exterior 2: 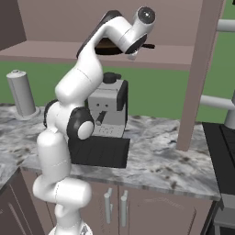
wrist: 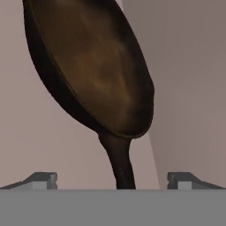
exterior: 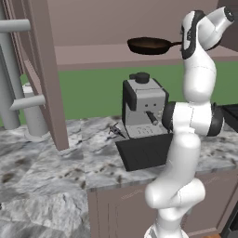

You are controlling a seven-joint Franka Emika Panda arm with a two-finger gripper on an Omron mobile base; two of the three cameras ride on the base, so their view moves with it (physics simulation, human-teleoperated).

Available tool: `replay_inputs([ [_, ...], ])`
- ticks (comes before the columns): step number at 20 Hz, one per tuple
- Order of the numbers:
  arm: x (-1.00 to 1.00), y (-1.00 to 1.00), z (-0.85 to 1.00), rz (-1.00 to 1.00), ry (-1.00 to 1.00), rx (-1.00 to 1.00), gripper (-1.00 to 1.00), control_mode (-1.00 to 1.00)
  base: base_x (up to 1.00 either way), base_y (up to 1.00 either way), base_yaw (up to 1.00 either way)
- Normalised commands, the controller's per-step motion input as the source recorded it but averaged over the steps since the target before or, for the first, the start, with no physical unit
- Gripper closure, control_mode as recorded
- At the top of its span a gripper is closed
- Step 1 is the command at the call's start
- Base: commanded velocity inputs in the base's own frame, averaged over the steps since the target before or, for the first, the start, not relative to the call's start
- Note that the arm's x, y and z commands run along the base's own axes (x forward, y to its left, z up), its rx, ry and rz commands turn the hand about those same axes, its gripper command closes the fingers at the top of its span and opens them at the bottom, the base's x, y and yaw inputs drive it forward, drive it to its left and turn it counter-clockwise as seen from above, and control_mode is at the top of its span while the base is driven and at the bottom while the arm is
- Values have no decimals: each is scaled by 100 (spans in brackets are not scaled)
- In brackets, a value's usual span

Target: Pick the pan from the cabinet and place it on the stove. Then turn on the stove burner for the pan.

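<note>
The dark brown-black pan (exterior: 148, 45) lies on the open shelf of the cabinet (exterior: 93, 52), its thin handle pointing right toward my hand. In the right base view the pan (exterior 2: 106, 47) is mostly hidden behind my wrist, with the handle's end poking out on the right. In the hand view the pan (wrist: 92, 66) looms close. Its handle runs down between the fingertips of my gripper (wrist: 112, 181), which stands open and astride it, well apart from it on both sides. The black stove (exterior 2: 221, 153) lies at the right edge of the counter.
A grey-and-black coffee machine (exterior: 144, 102) with a dark tray stands on the marble counter (exterior: 56, 172) just below the shelf. The cabinet's open door (exterior 2: 202, 69) hangs out over the counter, left of the stove. A grey cylinder (exterior 2: 20, 94) stands at the far left.
</note>
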Motion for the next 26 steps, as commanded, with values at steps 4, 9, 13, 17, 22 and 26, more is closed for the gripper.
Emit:
replay_inputs([
  [4, 55, 0, -11, 0, 0, -1, -100, -100, 0, 0, 0],
  [9, 45, 0, -18, 0, 0, -2, -100, -100, 0, 0, 0],
  [13, 30, 0, -23, 0, 0, -2, -100, -100, 0, 0, 0],
  [17, 23, 0, -33, 0, 0, -1, -100, -100, 0, 0, 0],
  [22, 20, 0, -35, 0, 0, 0, -100, -100, 0, 0, 0],
  [26, 18, 0, -35, 0, -1, 0, -100, -100, 0, 0, 0],
])
